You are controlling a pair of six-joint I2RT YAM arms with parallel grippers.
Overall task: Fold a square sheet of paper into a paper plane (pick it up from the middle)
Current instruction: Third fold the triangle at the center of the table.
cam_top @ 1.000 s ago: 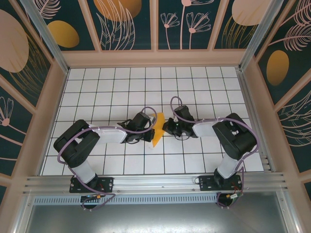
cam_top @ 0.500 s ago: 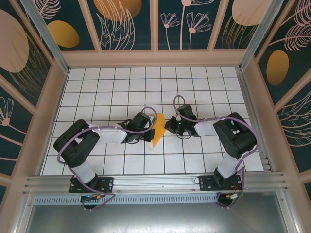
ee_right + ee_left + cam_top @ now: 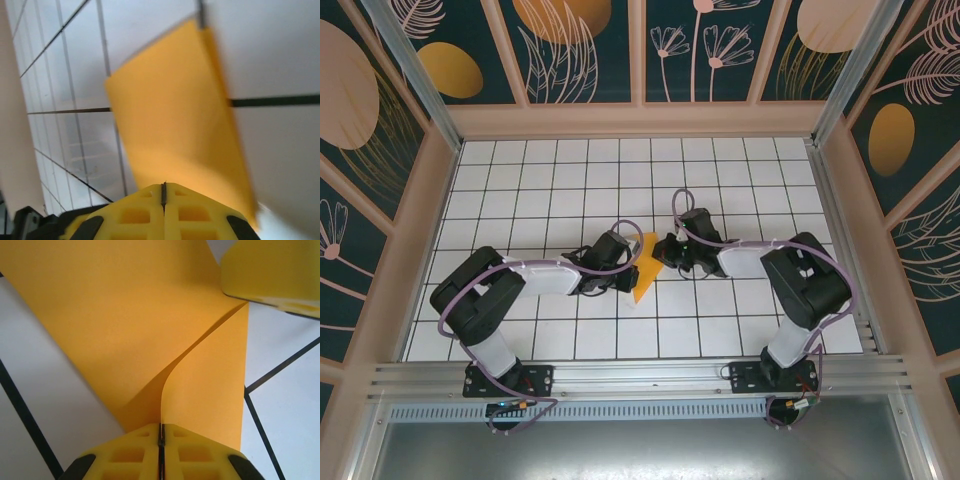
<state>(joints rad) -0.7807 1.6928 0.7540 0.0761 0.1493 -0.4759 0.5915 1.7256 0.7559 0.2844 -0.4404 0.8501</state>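
Right gripper (image 3: pixel 664 251) has shifted a bit farther away over the last second and now sits at the far right corner of the square sheet of paper (image 3: pixel 642 268); earlier it hung just off the sheet's right edge. Left gripper (image 3: pixel 624 279) hasn't moved, and neither has the paper. It's partly folded into a narrow orange wedge, lying near the middle of the tiled table (image 3: pixel 550 180), between the two grippers. From the left wrist, the left jaws are closed together with a raised flap's edge curving up into the seam between them, so I read that as a pinch on the flap. The rest of the sheet lies flat underneath. The same view shows a right fingertip (image 3: pixel 270 270) over the far corner of the paper. From the right wrist, the right jaws are clenched tight with the sheet running out ahead of and under them; can't tell whether any paper is nipped or the tip is just pressing down. My read: right arm came in to pin the sheet so the left can pull the flap over for the next crease. Mid-fold, several folds left. No containers in play; the paper rests straight on the table.
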